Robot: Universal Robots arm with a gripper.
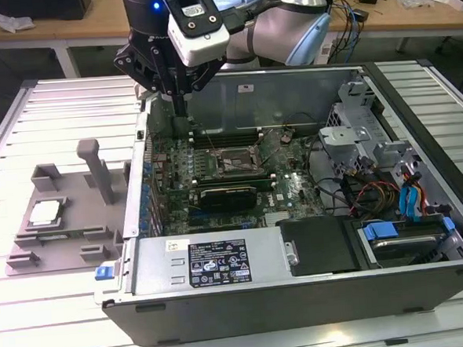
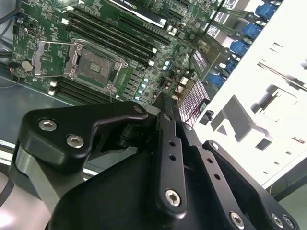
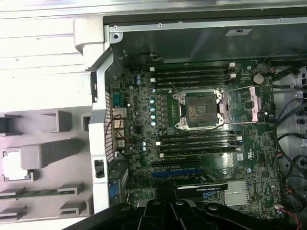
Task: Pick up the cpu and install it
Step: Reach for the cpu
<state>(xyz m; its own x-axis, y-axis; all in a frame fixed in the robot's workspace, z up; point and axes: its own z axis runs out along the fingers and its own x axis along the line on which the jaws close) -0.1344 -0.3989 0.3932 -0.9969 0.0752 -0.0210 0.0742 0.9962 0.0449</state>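
Open dark metal computer case (image 1: 302, 291) on the slatted bench, green motherboard (image 1: 291, 187) exposed inside. The cpu (image 1: 45, 212), a small flat square chip with a shiny silver top, lies seated in the grey plastic fixture tray (image 1: 64, 258) outside the case, on the exterior view's left; it shows as a bright square in the first wrist view (image 3: 10, 165). The black two-finger gripper (image 1: 180, 110) hangs above the case's near-tray wall, well apart from the cpu. Its fingers appear to meet at the tip in the second wrist view (image 2: 162, 100), with nothing held. The black square socket (image 3: 199, 110) sits bare, its metal load plate (image 3: 249, 103) swung aside. Judgement: pick-up not yet made, seating undone; the whole task remains.
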